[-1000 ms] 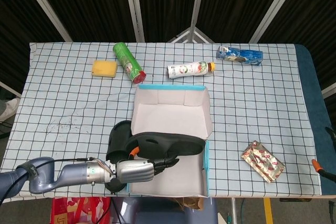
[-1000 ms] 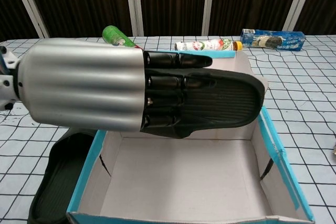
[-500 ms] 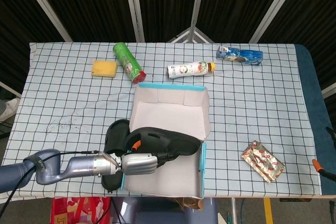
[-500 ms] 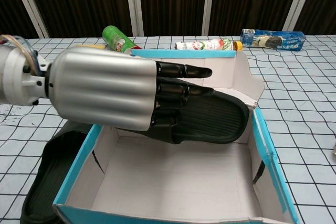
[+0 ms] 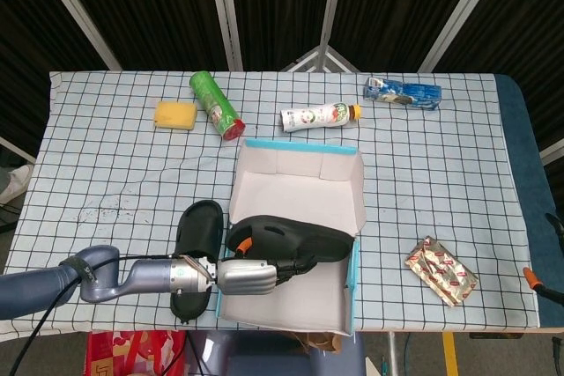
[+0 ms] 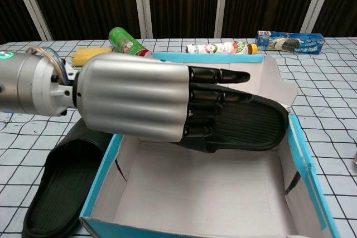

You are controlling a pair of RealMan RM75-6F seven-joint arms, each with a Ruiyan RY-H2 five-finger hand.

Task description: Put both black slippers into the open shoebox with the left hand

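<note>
Black slipper (image 5: 295, 237) is sinking lower into the shoebox (image 5: 352, 270) as my left hand (image 5: 251, 276), clamped on it, is easing it down; second slipper (image 5: 196, 244) is waiting outside.

Black slippers (image 5: 291, 237), blue-edged white shoebox (image 5: 295, 305), silver left hand (image 5: 251, 276), white tablecloth (image 5: 441, 173) with black grid.

Left hand (image 6: 167, 101) holds slipper (image 6: 245, 126) over shoebox (image 6: 206, 193)

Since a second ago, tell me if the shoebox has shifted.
Yes. In the head view the shoebox has slid right: its back-left corner now sits further right of the green can than before.
</note>
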